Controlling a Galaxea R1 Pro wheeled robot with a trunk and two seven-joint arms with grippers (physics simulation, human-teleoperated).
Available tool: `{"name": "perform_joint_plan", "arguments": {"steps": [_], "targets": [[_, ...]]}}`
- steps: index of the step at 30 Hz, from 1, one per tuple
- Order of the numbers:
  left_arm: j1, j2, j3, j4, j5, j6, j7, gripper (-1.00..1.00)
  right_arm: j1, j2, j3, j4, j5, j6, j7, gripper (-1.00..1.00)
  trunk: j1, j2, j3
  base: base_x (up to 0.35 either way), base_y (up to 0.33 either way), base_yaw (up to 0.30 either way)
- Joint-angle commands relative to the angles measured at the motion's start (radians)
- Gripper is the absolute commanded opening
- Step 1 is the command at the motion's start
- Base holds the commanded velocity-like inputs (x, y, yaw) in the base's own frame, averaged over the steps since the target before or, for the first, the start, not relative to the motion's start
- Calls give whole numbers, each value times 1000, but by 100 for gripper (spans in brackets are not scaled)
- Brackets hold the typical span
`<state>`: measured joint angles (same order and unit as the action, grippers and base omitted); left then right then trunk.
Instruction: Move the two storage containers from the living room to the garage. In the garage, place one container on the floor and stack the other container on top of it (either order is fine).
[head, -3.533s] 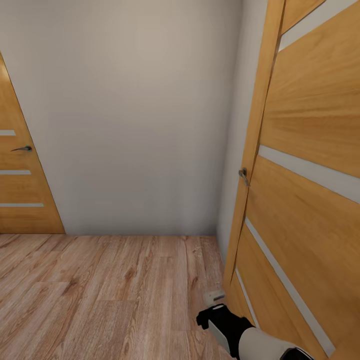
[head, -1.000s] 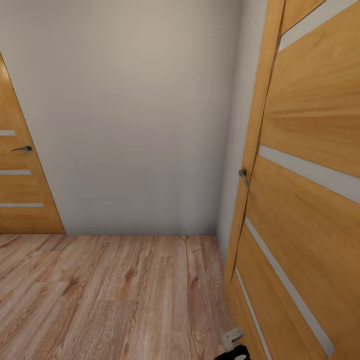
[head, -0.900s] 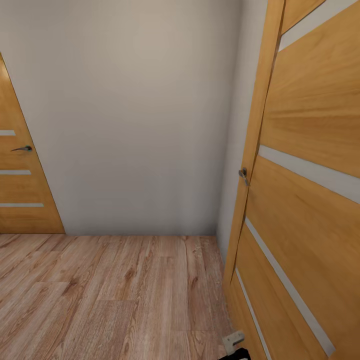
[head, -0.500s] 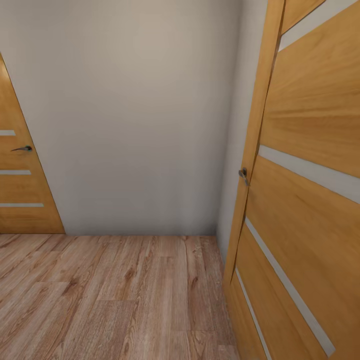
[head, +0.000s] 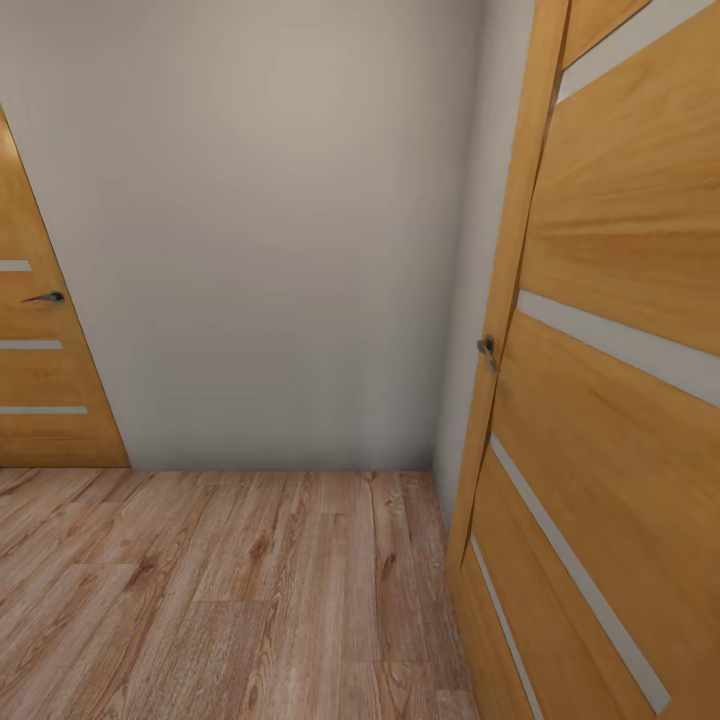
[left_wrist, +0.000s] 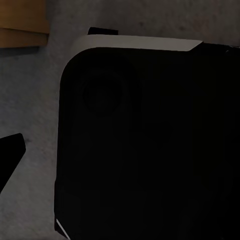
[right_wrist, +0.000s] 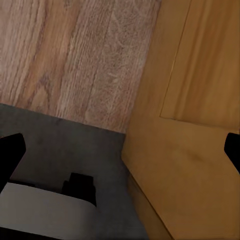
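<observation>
Storage containers: whereabouts not tellable from these views; nothing orange-red in front of the head camera or either wrist camera.

Right end effector (right_wrist: 120, 155): spread wide, 2 dark fingertips (right_wrist: 10, 152) at opposite edges of the wrist view, nothing held between them. Below it, a seam where the light wood-plank floor (right_wrist: 75, 55) meets dark grey concrete (right_wrist: 75, 145), so probably at a doorway threshold. Just beside it, an open oak door (right_wrist: 200, 125). Pale-edged part of the robot's own base (right_wrist: 45, 210) also near.

Left end effector (left_wrist: 120, 152): 1 fingertip (left_wrist: 9, 152) visible, the rest lost against a black robot housing (left_wrist: 140, 140); opening cannot be told, nor any load. Grey concrete (left_wrist: 30, 100) beneath, with a sliver of oak (left_wrist: 22, 22) at one corner.

Ahead in the head view: plank flooring up to a plain pale wall (head: 260, 230); the open oak door with frosted strips and a metal handle (head: 487, 350) very close on the right; a 2nd oak door (head: 40, 380), shut, farther off on the left.

Likely stage: in transit through a doorway, at least 1 arm free.

Possible trouble: clipping the near door leaf with the right arm or base while turning, given so little gap beside it; swinging the door partly shut and narrowing the passage; catching the threshold at an angle. With 2 similar oak doors, heading for the wrong room also possible.
</observation>
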<state>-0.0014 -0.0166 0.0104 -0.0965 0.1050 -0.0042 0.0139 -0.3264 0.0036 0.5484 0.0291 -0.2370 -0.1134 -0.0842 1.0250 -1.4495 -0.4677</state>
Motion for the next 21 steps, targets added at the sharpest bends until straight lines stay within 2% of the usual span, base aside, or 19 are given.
{"name": "perform_joint_plan", "arguments": {"steps": [1,21], "targets": [[0,0,0,0,10,0,1,100,0,1,8,3,-9,-6,0,100,0,-1,-1,0,0,0],[0,0,0,-1,10,0,1,100,94,0,8,3,-11,-6,3,100,0,-1,-1,0,0,0]]}}
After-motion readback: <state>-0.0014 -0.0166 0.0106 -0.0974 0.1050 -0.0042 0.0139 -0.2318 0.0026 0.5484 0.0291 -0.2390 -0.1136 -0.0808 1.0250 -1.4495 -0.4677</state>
